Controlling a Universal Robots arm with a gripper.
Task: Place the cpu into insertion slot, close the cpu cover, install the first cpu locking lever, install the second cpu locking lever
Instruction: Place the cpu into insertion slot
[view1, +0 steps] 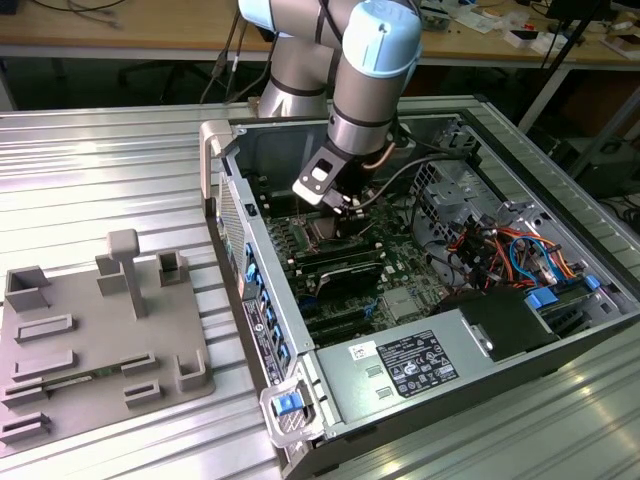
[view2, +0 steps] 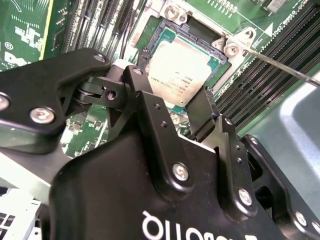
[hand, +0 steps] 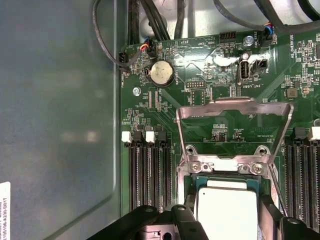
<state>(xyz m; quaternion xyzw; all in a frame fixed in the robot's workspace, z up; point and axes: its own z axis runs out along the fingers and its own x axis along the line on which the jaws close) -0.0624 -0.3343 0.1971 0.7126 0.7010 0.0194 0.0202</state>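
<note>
Desk (view1: 120, 160): ribbed metal. An open computer case (view1: 255, 300) lies on its side toward the edge at the exterior view's right, and a grey fixture tray (view1: 100, 340) lies by the near corner at the exterior view's left.

Arm (view1: 370, 60): reaches down into the case over the motherboard (view1: 400, 270).

Claw (view1: 340, 205): sits low over the board, near the board's far corner at the exterior view's left. In the second wrist view we see it narrowed, with its fingertips (view2: 137, 75) against two opposite edges of the cpu (view2: 182, 70). We judge it is letting go of the chip.

Cpu cover (hand: 235, 104): swung up and back on its hinge, leaving the insertion slot (view2: 156, 40) uncovered.

Cpu: lies inside the slot's rim, grey top up, between two banks of memory slots (hand: 150, 175). We cannot tell whether it is fully flush.

Locking lever (view2: 280, 66): a thin wire rod standing clear of the slot's corner.

Step in hand, as we judge it: seating the chip. To do it well:
- Keep the chip level and square to the rim.
- Move straight down, with no sideways slide over the contacts.
- Apply no pressing force.
- Confirm all four edges sit evenly before the claw lifts away.
</note>
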